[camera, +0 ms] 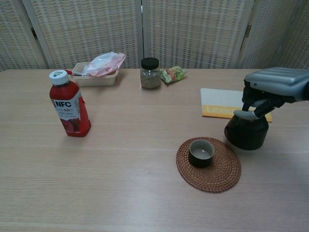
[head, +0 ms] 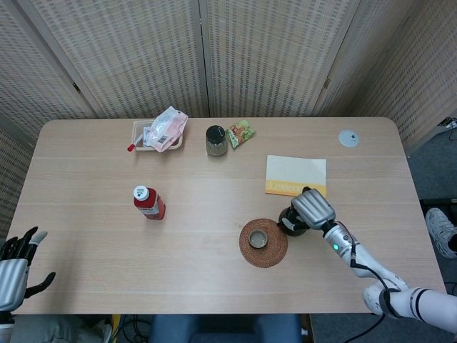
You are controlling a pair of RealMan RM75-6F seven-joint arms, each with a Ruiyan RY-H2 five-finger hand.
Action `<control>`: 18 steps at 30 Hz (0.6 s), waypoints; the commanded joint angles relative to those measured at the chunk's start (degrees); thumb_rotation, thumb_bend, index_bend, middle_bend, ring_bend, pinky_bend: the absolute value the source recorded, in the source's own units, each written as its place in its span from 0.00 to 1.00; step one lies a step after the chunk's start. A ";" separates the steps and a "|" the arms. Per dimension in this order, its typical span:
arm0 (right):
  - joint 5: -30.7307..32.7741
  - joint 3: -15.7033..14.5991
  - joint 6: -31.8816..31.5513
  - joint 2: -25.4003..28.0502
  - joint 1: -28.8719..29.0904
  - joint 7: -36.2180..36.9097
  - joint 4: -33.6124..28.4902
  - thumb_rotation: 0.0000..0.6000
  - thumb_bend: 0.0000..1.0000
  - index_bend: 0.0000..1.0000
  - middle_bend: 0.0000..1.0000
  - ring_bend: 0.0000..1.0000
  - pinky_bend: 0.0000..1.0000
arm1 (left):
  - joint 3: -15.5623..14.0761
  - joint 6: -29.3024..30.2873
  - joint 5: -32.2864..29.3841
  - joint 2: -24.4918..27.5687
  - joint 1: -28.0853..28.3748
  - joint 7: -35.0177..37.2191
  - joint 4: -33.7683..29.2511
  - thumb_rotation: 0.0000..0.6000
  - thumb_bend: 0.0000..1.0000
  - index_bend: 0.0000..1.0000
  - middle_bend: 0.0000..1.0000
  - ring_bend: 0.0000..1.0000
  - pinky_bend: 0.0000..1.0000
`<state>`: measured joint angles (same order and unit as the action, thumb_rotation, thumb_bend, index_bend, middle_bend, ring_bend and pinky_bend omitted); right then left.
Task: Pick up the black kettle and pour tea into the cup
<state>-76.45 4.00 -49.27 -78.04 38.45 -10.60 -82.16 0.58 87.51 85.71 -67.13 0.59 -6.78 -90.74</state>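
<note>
Gripping from above, the right hand (camera: 276, 88) curls its fingers (camera: 247, 114) over the black kettle (camera: 246, 131), a squat, glossy round pot just at the woven round coaster's (camera: 212, 171) 2 o'clock edge. The small dark cup (camera: 201, 152) sits on that coaster. The left hand (head: 13, 268) waits, fingers spread, off the pale wood-grain surface (camera: 125, 164) at 8 o'clock.

— Any legible markings on the table?
— Two. The red juice bottle (camera: 69, 109) carries "NFC" in white letters on its label; the smaller print beneath is too fine to read.
— And the other?
— The booklet (camera: 224, 103) shows "Lexico" in pale letters on its yellow band; the right hand (camera: 276, 86) covers the remainder. Nothing else is readable.
</note>
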 commanded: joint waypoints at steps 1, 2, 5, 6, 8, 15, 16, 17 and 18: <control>-0.35 -0.18 -0.01 0.23 0.03 0.20 -0.29 0.53 0.47 0.98 0.99 0.86 0.40 | -0.01 0.05 0.01 -0.05 -0.05 0.07 0.08 1.00 0.22 0.14 0.06 0.16 0.09; -0.52 -0.21 -0.07 0.30 0.05 0.27 -0.39 0.54 0.48 0.98 0.99 0.86 0.40 | -0.02 0.07 0.01 -0.07 -0.07 0.10 0.12 1.00 0.22 0.14 0.06 0.16 0.09; -1.05 -0.33 -0.06 0.60 0.19 0.48 -0.90 0.56 0.51 0.98 0.99 0.86 0.42 | -0.03 0.14 0.04 -0.12 -0.11 0.18 0.24 1.00 0.22 0.14 0.06 0.16 0.09; -1.31 -0.41 -0.05 0.65 0.28 0.42 -1.02 0.57 0.51 0.98 0.99 0.86 0.42 | -0.01 0.15 0.05 -0.14 -0.11 0.19 0.28 1.00 0.22 0.14 0.06 0.16 0.09; -1.38 -0.46 0.20 0.72 0.44 0.52 -1.37 0.59 0.52 0.98 0.98 0.86 0.42 | 0.00 0.23 0.06 -0.18 -0.15 0.25 0.35 1.00 0.22 0.14 0.06 0.16 0.09; -1.41 -0.41 1.24 0.94 1.26 0.41 -2.51 0.64 0.52 0.98 0.98 0.86 0.46 | -0.01 0.49 0.00 -0.24 -0.38 0.49 0.59 1.00 0.22 0.14 0.06 0.16 0.09; -1.39 -0.37 1.33 0.94 1.38 0.33 -2.62 0.65 0.52 0.98 0.98 0.86 0.46 | 0.00 0.52 -0.03 -0.23 -0.42 0.53 0.62 1.00 0.22 0.14 0.06 0.16 0.09; -1.32 -0.30 1.45 0.90 1.53 0.24 -2.74 0.65 0.53 0.98 0.98 0.86 0.46 | 0.02 0.57 -0.05 -0.22 -0.45 0.58 0.65 1.00 0.22 0.14 0.06 0.16 0.09; -1.26 -0.25 1.51 0.84 1.63 0.16 -2.79 0.67 0.53 0.98 0.98 0.86 0.46 | 0.01 0.60 -0.06 -0.22 -0.49 0.62 0.69 1.00 0.22 0.14 0.06 0.16 0.09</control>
<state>-77.73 3.73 -47.78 -77.19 40.06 -10.44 -84.93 0.59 88.10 85.65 -67.35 0.11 -6.17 -90.05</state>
